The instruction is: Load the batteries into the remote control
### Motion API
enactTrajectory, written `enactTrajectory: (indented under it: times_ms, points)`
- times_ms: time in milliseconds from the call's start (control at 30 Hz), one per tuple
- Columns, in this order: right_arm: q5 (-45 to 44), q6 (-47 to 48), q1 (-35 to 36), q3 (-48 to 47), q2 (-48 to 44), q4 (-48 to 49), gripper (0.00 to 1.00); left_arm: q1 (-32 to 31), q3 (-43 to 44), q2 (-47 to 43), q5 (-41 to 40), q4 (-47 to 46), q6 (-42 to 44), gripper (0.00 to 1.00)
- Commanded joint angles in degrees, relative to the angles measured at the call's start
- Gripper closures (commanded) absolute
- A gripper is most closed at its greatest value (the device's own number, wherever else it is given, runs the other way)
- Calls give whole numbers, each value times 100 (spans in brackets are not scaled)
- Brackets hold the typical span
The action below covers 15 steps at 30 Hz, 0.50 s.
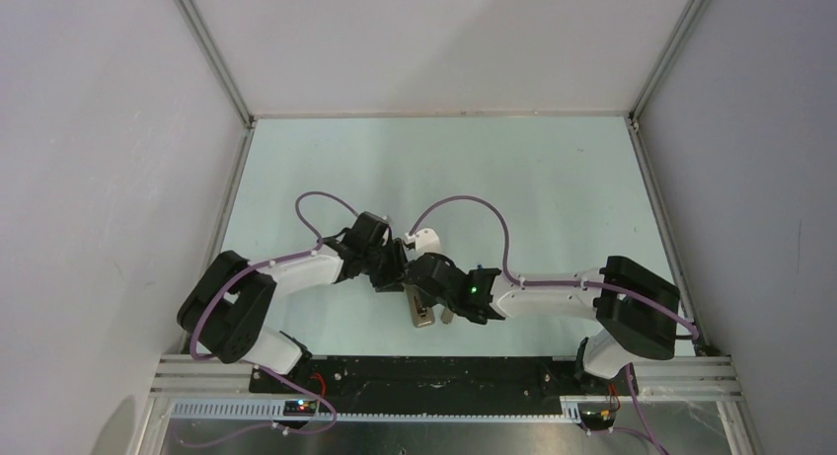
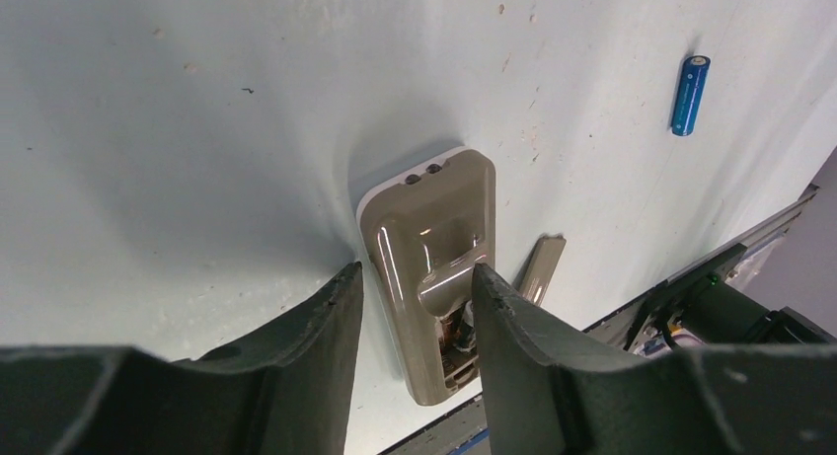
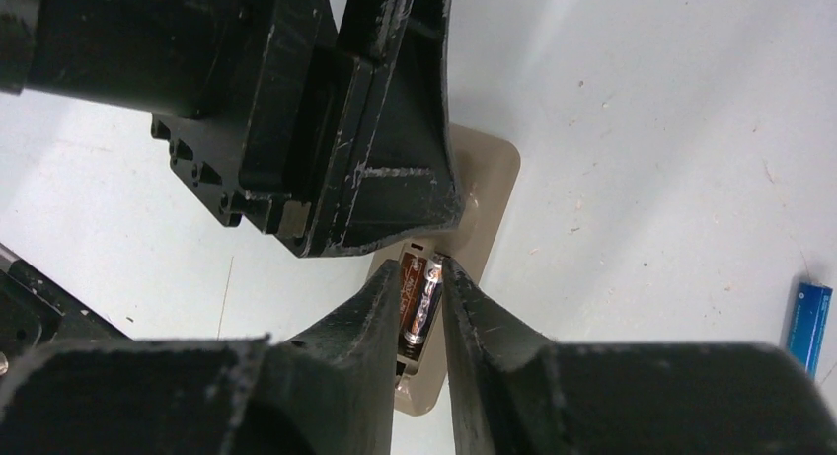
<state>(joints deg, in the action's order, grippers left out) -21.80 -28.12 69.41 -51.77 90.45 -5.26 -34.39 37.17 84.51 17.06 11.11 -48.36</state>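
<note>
The remote control [image 2: 434, 218] lies back up on the table, its beige-grey shell showing and its battery bay open at the near end. In the top view it [image 1: 424, 315] sits under both grippers. My left gripper [image 2: 417, 274] is open and straddles it, and the right finger overlaps the bay. A strip of table shows beside the left finger. My right gripper [image 3: 421, 265] is part open over the dark battery [image 3: 418, 302], which lies along the open bay of the remote control [image 3: 489, 179]. The blue battery [image 2: 690, 95] lies loose on the table, apart from both grippers.
A small flat beige-grey cover piece [image 2: 541, 269] lies right beside the remote. The blue battery [image 3: 809, 322] lies at the right edge of the right wrist view. The black base rail [image 1: 444, 371] runs just in front of the remote at the table's near edge. The left gripper's black body [image 3: 326, 110] hangs over the remote's far end.
</note>
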Motion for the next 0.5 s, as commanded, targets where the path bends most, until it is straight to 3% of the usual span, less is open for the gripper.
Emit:
enactTrajectory:
  times_ms: [0,300,467]
  points:
    - [85,122,-104,-158,38,331,75,-28,192,-247,-180,-4,-88,52]
    - [212,140,-164,-158,198,425,81,-23,183,-286,-175,3,-80,61]
    - [314,149,-200,-158,277,467,83,-24,99,-259,-125,-2,63,62]
